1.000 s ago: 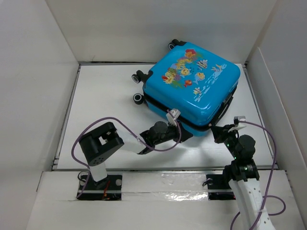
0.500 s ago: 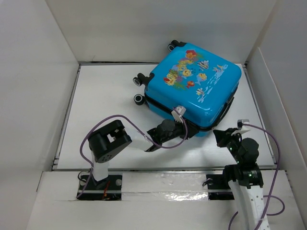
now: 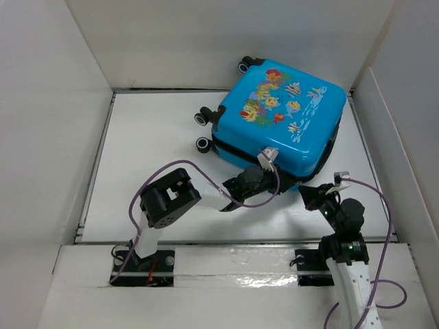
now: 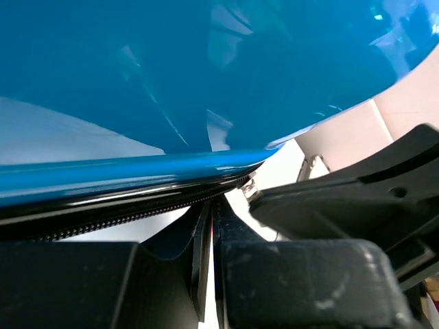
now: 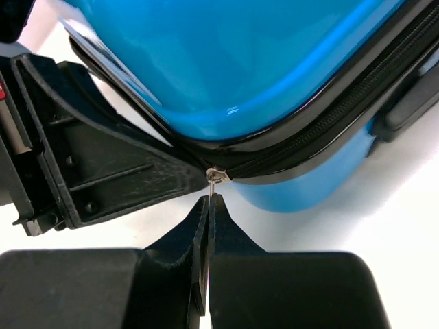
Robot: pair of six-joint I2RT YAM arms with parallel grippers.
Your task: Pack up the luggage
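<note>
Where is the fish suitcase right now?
In the top view the luggage lies at the far right of the table; the left pincer and right pincer sit at its near corner.

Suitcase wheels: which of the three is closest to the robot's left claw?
The wheel nearest the arm bases, closest to the left gripper; the second wheel sits behind it, the third at the luggage's far corner.

No readable writing on the luggage [image 3: 282, 130] or elsewhere
</note>
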